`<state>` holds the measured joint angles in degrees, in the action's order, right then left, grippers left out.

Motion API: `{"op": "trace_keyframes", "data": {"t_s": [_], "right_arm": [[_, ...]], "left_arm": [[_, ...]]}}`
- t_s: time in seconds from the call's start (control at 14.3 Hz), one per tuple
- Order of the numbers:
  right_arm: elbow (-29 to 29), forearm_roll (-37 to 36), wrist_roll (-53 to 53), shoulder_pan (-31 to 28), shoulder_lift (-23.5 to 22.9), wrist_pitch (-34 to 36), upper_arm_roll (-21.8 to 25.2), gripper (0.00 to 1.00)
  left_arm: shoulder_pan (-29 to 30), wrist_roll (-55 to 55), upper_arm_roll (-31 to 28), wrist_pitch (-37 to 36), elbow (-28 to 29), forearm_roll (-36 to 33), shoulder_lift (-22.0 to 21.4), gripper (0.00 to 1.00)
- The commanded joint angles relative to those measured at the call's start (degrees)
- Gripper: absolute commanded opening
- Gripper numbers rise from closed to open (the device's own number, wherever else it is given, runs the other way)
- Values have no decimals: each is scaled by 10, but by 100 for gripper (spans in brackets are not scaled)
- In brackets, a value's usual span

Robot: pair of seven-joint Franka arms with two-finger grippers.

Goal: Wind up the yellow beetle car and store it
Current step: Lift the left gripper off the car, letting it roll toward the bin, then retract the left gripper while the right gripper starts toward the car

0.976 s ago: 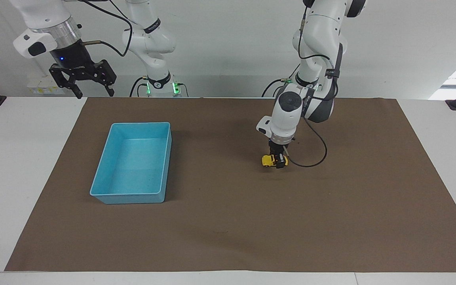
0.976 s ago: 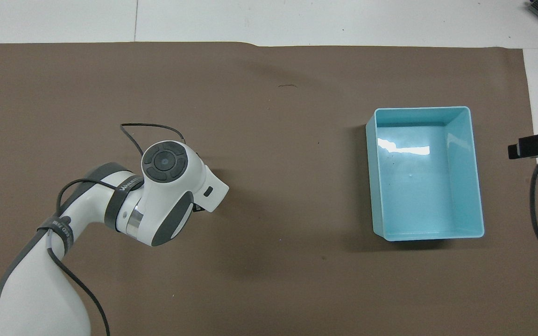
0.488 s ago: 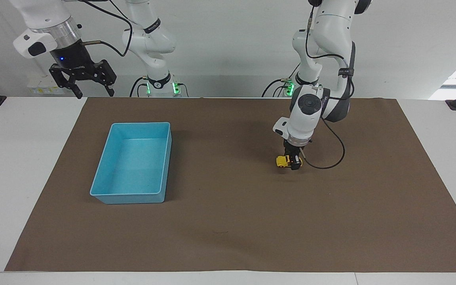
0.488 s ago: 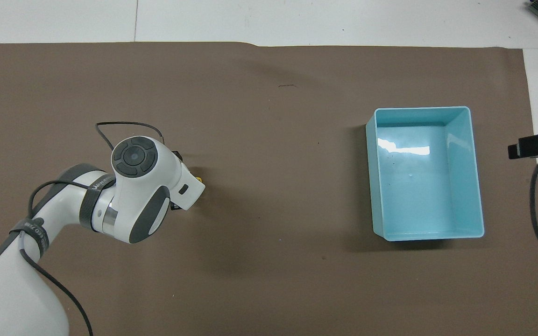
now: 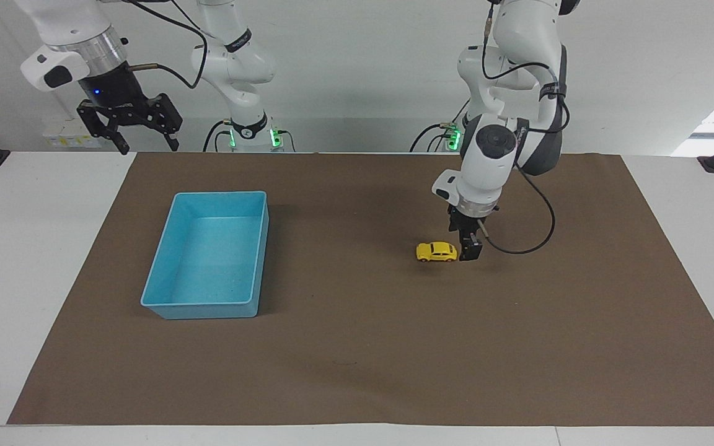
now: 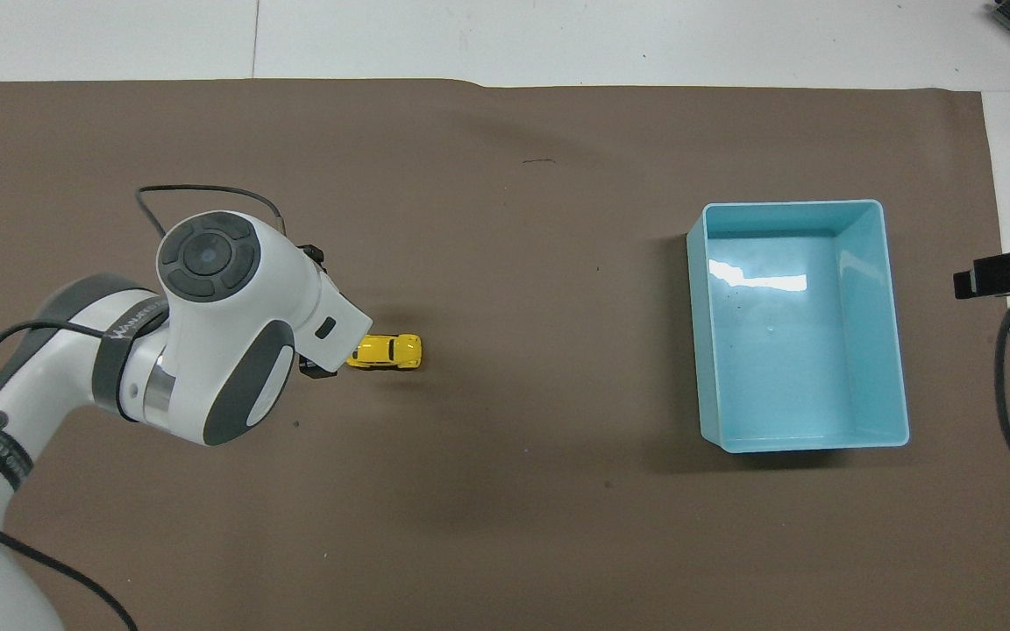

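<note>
The yellow beetle car (image 5: 436,251) stands free on its wheels on the brown mat (image 5: 357,347), toward the left arm's end of the table; it also shows in the overhead view (image 6: 385,350). My left gripper (image 5: 471,251) hangs above the mat right beside the car, on the side away from the bin, open and holding nothing. The empty blue bin (image 5: 220,194) sits on the mat toward the right arm's end, and its rim shows in the overhead view (image 6: 790,205). My right gripper (image 5: 131,133) waits, raised and open, over the table's edge near its base.
The brown mat (image 6: 505,543) covers most of the white table. A black cable (image 5: 518,248) loops from the left wrist above the mat beside the gripper. Part of the right gripper (image 6: 1009,270) shows beside the bin in the overhead view.
The left gripper dragged the car along the mat away from the bin, then let it go and drew back. The car now stands free, slightly closer to the bin. The right arm stayed still.
</note>
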<state>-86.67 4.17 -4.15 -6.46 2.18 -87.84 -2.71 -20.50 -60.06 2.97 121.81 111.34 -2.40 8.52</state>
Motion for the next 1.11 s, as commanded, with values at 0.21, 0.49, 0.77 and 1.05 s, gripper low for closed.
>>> {"op": "trace_keyframes", "data": {"t_s": [0.21, 0.49, 0.77, 1.05], "right_arm": [[27, 43, -2, -6, 22, -7, -4, 100], [18, 36, -2, -3, 73, 51, -15, 100], [18, 35, -2, -6, 73, 57, -12, 100], [16, 34, -2, -12, 78, 103, -8, 100]], "left_arm": [[66, 82, -9, -39, -35, -2, -49, 100], [116, 209, -10, -83, -81, -6, -51, 100], [138, 362, -20, -150, -135, -8, -47, 100], [163, 482, -20, -196, -172, -8, -47, 100]]}}
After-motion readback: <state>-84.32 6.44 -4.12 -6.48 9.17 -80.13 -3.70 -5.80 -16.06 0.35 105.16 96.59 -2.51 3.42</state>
